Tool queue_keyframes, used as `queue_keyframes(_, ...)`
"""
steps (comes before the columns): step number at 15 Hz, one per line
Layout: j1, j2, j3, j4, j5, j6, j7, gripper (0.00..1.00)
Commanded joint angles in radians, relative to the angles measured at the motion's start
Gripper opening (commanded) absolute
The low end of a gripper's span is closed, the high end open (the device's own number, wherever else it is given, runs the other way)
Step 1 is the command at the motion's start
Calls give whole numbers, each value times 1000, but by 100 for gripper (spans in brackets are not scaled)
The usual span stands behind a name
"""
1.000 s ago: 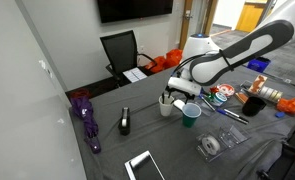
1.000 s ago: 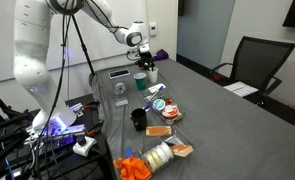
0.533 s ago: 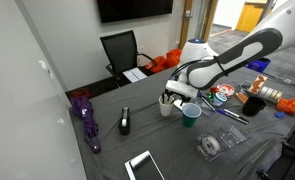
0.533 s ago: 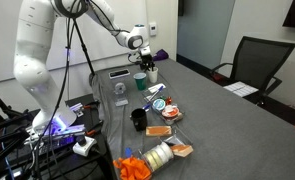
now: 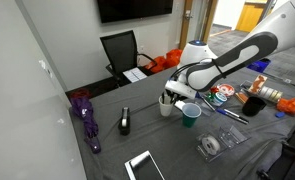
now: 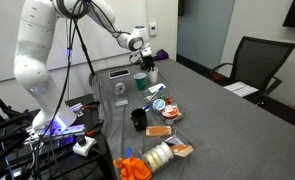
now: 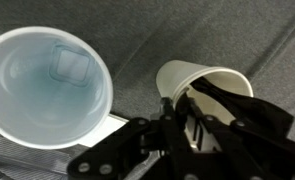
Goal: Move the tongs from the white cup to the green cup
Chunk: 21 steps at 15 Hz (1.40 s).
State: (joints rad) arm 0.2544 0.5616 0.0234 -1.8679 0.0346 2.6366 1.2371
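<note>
Step in hand: the pick. The gripper (image 5: pixel 175 96) is down over the white cup (image 5: pixel 167 106), with its fingers (image 7: pixel 252 120) reaching into the cup's mouth in the wrist view. The tongs (image 7: pixel 195 104) are in the white cup, not yet lifted out. They read as dark bars against the inner wall (black on black with the fingers, hard to separate). Jaw state: closing, partly open still. The fingers are at the tongs' top end, but nothing shows whether they've pinched it. The green cup (image 5: pixel 190 115) stands upright just beside the white cup on the grey table (image 5: pixel 162 150), and its pale inside looks empty in the wrist view.

Next move, as a judgement: get a firm pinch on the tongs, lift straight up until the tips clear the white rim, sidestep over the green cup, lower, release. Risks: the light white cup could ride up with the tongs or tip, and with the cups this near each other a finger could clip the green rim
</note>
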Motion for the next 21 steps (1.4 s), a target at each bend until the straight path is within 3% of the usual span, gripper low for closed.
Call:
queue_keyframes(1,16,10,-19,6,12,35,1,0)
queue_keyframes(21,-21,-61,15,-73,57,99,-106,2)
